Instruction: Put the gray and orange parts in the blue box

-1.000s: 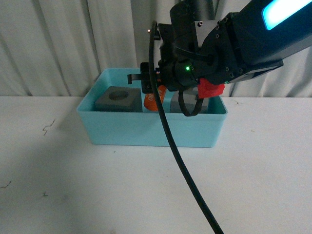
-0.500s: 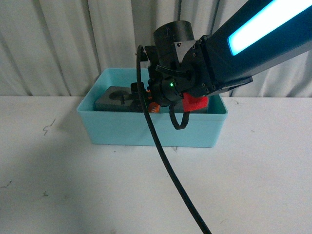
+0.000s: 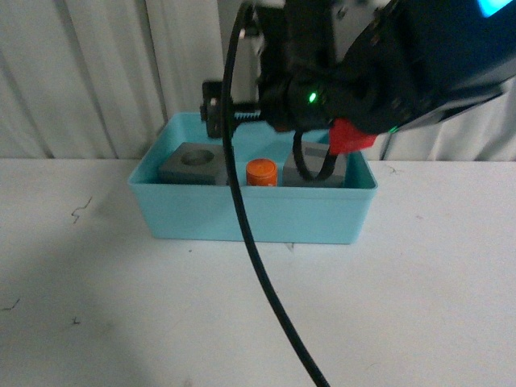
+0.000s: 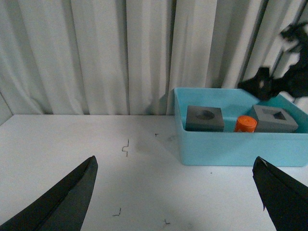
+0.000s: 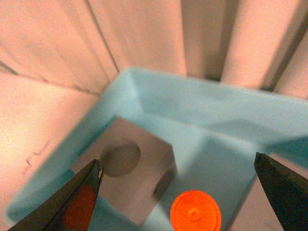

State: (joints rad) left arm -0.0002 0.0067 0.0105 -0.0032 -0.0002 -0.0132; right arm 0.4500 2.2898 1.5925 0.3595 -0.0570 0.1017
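Note:
The blue box (image 3: 242,214) stands at the back of the white table. Inside it sit a gray cube with a round recess (image 3: 192,164), an upright orange cylinder (image 3: 260,172) and a gray cube with a rectangular slot (image 4: 272,118). My right gripper (image 5: 179,192) hangs open above the box, empty, with the orange cylinder (image 5: 196,212) and the round-recess cube (image 5: 124,168) below its fingers. My left gripper (image 4: 175,192) is open and empty over the table, well short of the blue box (image 4: 231,144).
A white pleated curtain (image 3: 97,72) closes off the back. The right arm's black cable (image 3: 258,266) hangs down across the box front and the table. Small dark marks (image 4: 126,147) dot the white tabletop.
The right gripper has risen out of the box. The orange cylinder, half hidden behind it before, now stands free between the two gray cubes.

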